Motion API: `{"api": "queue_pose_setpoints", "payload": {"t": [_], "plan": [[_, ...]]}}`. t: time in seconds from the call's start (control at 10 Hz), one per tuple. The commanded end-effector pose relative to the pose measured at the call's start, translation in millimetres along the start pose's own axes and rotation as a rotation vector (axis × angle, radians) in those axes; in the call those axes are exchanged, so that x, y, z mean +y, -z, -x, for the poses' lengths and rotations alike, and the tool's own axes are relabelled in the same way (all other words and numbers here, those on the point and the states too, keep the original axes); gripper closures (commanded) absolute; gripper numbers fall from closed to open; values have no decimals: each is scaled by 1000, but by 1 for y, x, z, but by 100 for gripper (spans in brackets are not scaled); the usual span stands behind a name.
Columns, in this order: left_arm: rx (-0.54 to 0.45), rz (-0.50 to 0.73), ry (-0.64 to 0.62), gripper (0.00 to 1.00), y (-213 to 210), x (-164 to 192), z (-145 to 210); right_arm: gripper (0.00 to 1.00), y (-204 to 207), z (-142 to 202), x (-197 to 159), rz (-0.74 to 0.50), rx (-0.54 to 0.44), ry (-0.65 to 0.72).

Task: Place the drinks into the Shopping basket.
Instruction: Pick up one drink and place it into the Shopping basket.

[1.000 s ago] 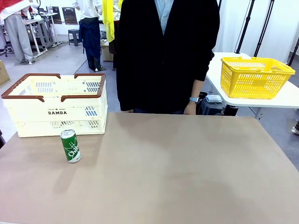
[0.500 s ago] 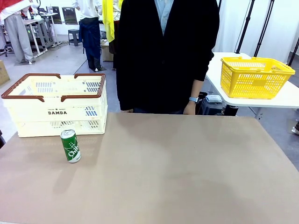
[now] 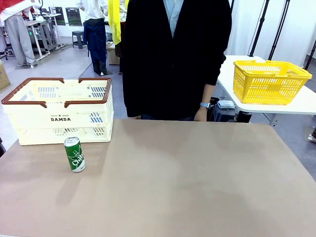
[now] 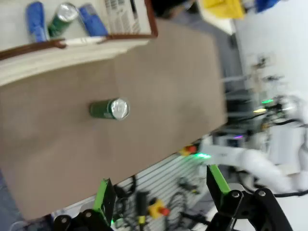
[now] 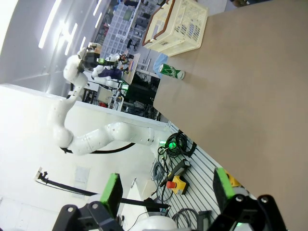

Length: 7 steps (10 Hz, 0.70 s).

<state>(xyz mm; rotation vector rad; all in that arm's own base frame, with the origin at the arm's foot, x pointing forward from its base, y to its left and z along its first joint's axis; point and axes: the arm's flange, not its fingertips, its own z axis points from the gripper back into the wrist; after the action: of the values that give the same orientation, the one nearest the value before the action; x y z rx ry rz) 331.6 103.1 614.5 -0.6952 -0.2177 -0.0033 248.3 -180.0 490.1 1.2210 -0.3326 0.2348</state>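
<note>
One green drink can [image 3: 74,154] with a silver top stands upright on the brown table, just in front of the Shopping basket [image 3: 59,118], a cream crate with a brown rim and "DAMDA" on its side. From above, the left wrist view shows this can [image 4: 109,109] beside the basket wall [image 4: 48,60]; inside lie a green can [image 4: 62,14] and two blue cans [image 4: 34,20]. My left gripper [image 4: 161,190] hangs open high over the table's near edge. My right gripper [image 5: 167,187] is open too, far from the can [image 5: 171,71] and the basket [image 5: 178,24].
A person in a dark jacket stands at the far edge, one hand [image 3: 200,114] hanging by the table. A yellow mesh basket [image 3: 269,81] sits on a separate white table at the right. The left arm [image 5: 96,137] shows in the right wrist view.
</note>
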Motion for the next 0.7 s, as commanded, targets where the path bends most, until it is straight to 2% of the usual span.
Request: {"api": "queue_pose_setpoints", "payload": {"t": [0.0,0.2,0.3,0.4,0.6], "plan": [[28,-195,-7,0,68,-31,1,0,-4,2,0,6,16,-18],[-78,-396,1,0,126,-63,11,0,-4,2,0,6,16,-18],[-89,-454,32,0,152,-76,23,0,-4,2,0,6,16,-18],[-58,-498,53,0,178,-82,33,0,-4,2,0,6,16,-18],[-2,-575,57,0,224,-74,30,0,-4,2,0,6,16,-18]]}}
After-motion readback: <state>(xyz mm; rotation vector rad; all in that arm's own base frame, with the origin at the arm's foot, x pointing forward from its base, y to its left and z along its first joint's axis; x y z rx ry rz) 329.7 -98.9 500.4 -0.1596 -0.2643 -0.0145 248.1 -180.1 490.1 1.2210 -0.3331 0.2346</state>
